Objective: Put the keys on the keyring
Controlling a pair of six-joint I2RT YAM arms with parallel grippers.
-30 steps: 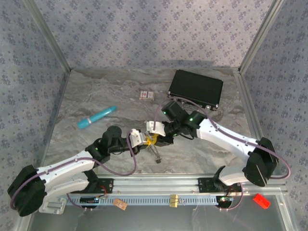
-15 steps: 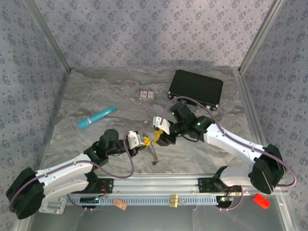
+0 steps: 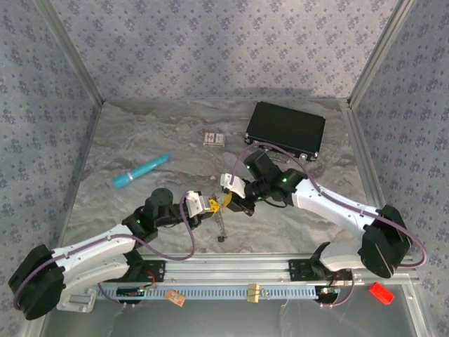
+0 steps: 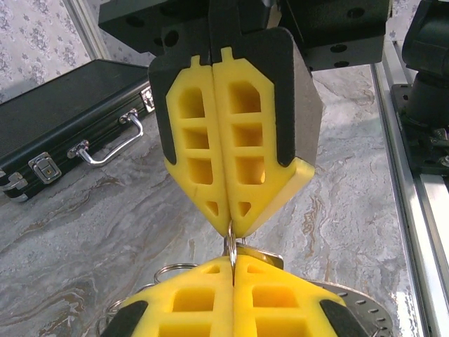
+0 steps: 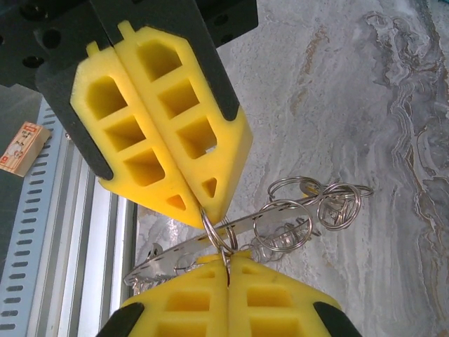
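Keyring (image 5: 266, 220): 1 thin, light, stiff toothed loop, likely slippery, hung above the counter (image 3: 140, 140) toward its near edge from a small split ring (image 5: 216, 230) pinched by the closed fingers of left gripper (image 3: 213, 204) and right gripper (image 3: 229, 199); best gripped across its flat rim.

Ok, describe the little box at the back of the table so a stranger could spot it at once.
Start at the black case at the far right of the table. Just left of it, lying apart, is the small box. It alone is red and white; the stick farther left is long and teal.
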